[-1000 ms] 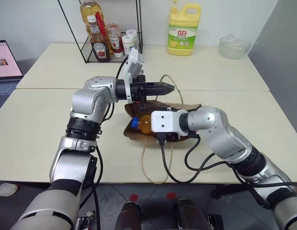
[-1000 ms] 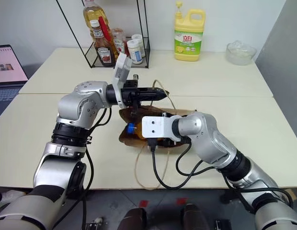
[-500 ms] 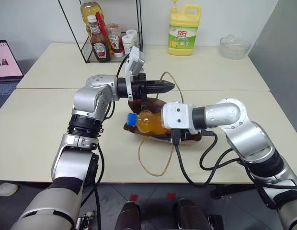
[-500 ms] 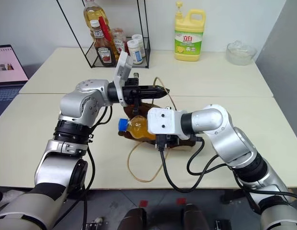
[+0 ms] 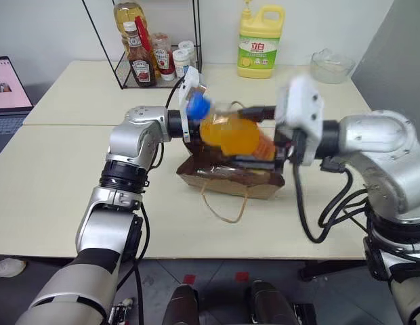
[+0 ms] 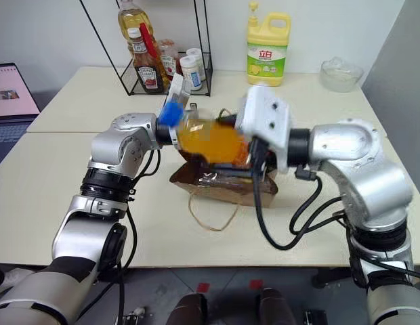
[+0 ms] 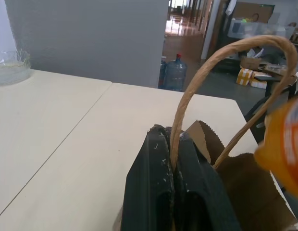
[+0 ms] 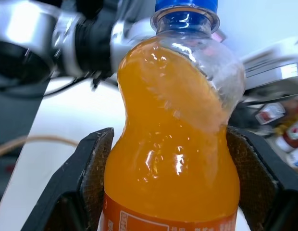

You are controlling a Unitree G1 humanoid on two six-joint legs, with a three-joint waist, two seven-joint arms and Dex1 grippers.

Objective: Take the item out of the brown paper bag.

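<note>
Brown paper bag (image 5: pixel 227 177) stands upright on the cream table (image 5: pixel 61 176), mouth facing up, one loop handle (image 5: pixel 223 206) trailing toward the near table edge. Orange drink bottle (image 5: pixel 230 132) is up in the air above the bag, clear of it, lying roughly level with its blue cap (image 5: pixel 197 105) pointing toward the left arm.

Risks, as I judge them: the bottle sits close to the left arm's wrist, so any swing to that side could knock cap against arm. The grip is on the smooth bulged body above the label; a sharp move could let the bottle slip or rotate in the pads. The bag is only pinned by a thin cord, so if the left arm shifts, it could drag or tip the bag. The bottle also has to be set down clear of the bag, or it may roll.

Right gripper (image 8: pixel 170 192): jaws spread wide and clamped on the bottle's lower body, pads (image 8: pixel 98 168) pressed to both sides.

Left gripper (image 7: pixel 170 183): jaws clenched tight on the bag's other cord handle (image 7: pixel 226 57), which loops up out of the fingers; bag rim just beyond the tips.
</note>
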